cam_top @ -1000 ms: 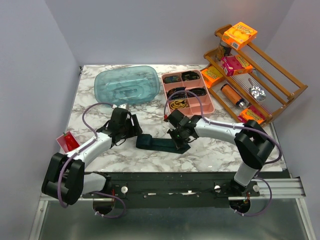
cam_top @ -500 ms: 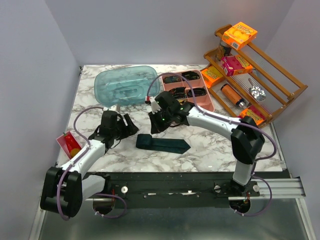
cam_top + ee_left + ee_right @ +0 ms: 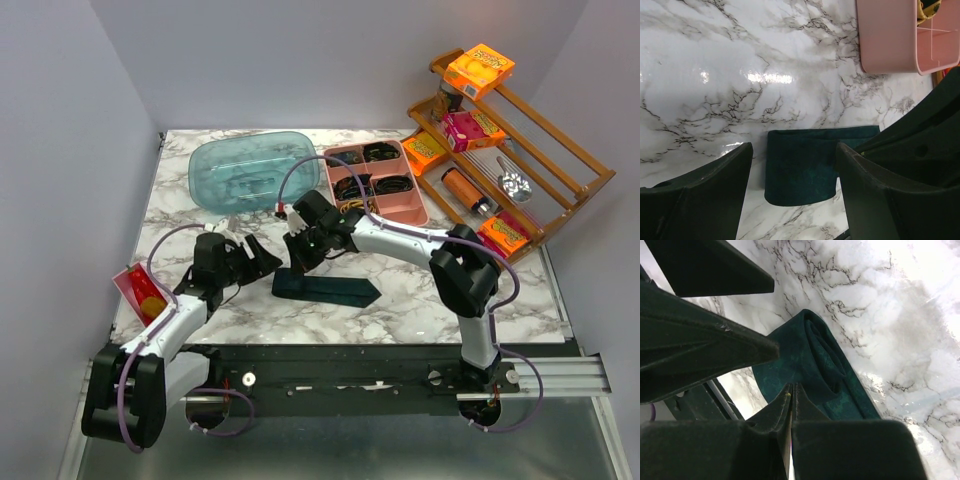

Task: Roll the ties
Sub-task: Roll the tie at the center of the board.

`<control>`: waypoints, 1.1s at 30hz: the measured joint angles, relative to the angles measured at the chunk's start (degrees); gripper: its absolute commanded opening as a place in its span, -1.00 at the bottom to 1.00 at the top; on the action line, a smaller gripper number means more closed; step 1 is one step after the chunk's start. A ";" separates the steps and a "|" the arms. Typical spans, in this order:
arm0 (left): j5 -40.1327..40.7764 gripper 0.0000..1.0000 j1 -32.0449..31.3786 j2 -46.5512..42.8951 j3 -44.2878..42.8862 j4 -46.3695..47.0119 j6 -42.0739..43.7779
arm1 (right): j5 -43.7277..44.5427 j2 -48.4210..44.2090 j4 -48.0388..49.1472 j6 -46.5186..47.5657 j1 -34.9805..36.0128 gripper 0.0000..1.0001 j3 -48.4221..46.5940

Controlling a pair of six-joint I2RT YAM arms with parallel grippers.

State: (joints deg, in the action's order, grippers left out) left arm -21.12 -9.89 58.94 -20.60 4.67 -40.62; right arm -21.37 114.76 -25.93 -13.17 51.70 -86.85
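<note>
A dark teal tie (image 3: 325, 288) lies folded flat near the table's front, its pointed tip to the right. My right gripper (image 3: 298, 252) hovers over the tie's left end, shut with nothing between its fingers. In the right wrist view that gripper (image 3: 791, 387) points down at the tie's (image 3: 815, 365) folded layers. My left gripper (image 3: 255, 256) sits just left of the tie, open and empty. In the left wrist view the tie's rounded fold (image 3: 800, 172) lies ahead between the spread fingers (image 3: 700, 200). Rolled ties fill the pink tray's (image 3: 418, 205) compartments, one gold-patterned (image 3: 357, 210).
An upturned clear teal tub (image 3: 255, 170) stands at the back left, next to the tray. A wooden rack (image 3: 545, 160) with orange and pink boxes fills the back right. A red packet (image 3: 140, 285) lies at the left edge.
My right gripper has swung left from the tie's pointed end to its folded left end, uncovering the tip. The left gripper has turned slightly, almost in place. The tie has not moved.
</note>
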 measured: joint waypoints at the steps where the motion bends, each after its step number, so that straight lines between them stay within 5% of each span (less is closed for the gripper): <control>1: -0.52 0.53 0.02 0.00 0.44 0.52 -0.09 | 0.02 -0.02 0.42 0.00 0.00 -0.81 0.46; 18: -5.70 0.44 -1.90 1.60 4.98 8.31 -0.79 | 0.81 -0.02 2.01 -0.31 0.00 -0.81 7.08; 33: -7.23 0.16 -2.89 5.86 8.13 12.57 -0.44 | 2.34 0.02 2.08 -0.33 0.00 -0.81 5.44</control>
State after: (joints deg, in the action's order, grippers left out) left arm -28.36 -12.78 64.79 -12.47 17.23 -41.06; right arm -19.03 114.78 -23.86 -13.50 51.70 -81.41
